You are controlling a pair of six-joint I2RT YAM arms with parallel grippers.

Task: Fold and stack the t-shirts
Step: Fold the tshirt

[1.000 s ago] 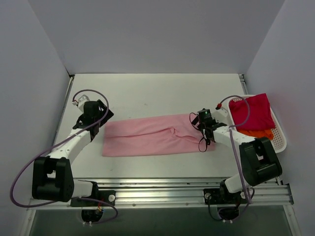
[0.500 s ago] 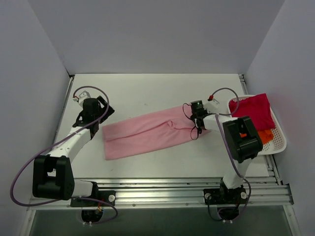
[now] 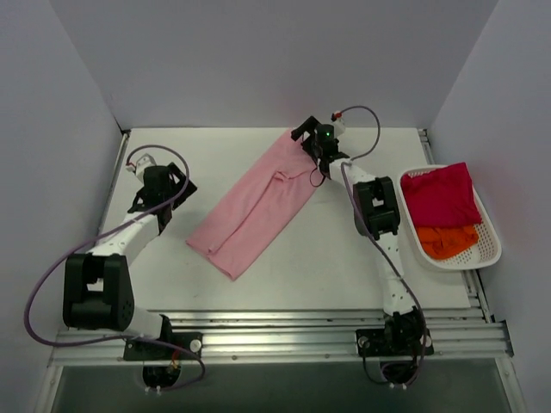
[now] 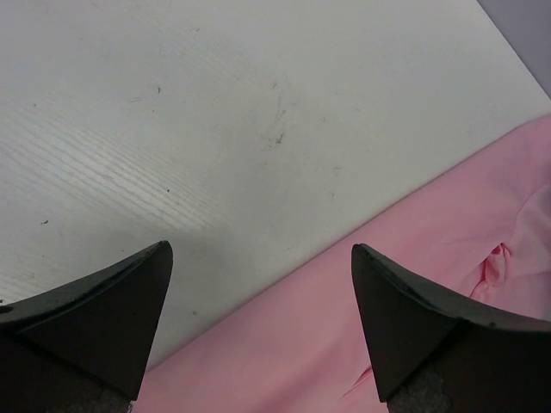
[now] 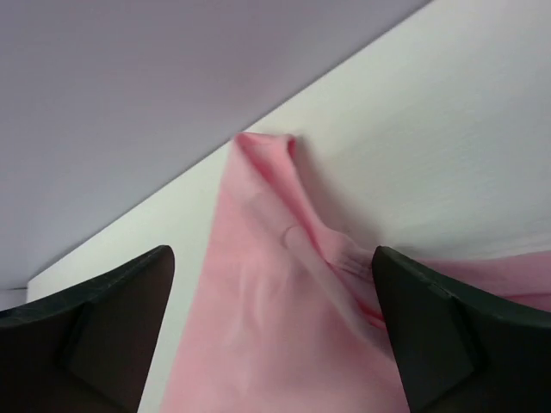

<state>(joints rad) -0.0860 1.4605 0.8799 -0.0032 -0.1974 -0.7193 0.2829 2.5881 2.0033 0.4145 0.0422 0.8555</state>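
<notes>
both spread wide — left gripper (image 4: 260,248) beside the pink t-shirt (image 3: 258,202), right gripper (image 5: 271,249) over its far end.

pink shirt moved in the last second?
Yes. The pink shirt pivoted: its right end swung away from the basket toward the back edge of the table; it now lies diagonally.

We note pink t-shirt (image 3: 258,202): plain light pink, no print, darker pink in creases just ahead of right gripper (image 5: 273,249). Its fingers (image 5: 103,327) matte black. Same pink to right of and below left gripper (image 4: 260,248), fingers (image 4: 86,318) also black. Table (image 4: 215,103) ahead of left gripper: off-white, faint grain lines, few dark specks. Wall (image 5: 129,69) beyond right gripper: pale grey-lilac. Well apart from right gripper we see white basket (image 3: 491,249), magenta-red shirt (image 3: 441,194), orange shirt (image 3: 443,241), both plain.
</notes>
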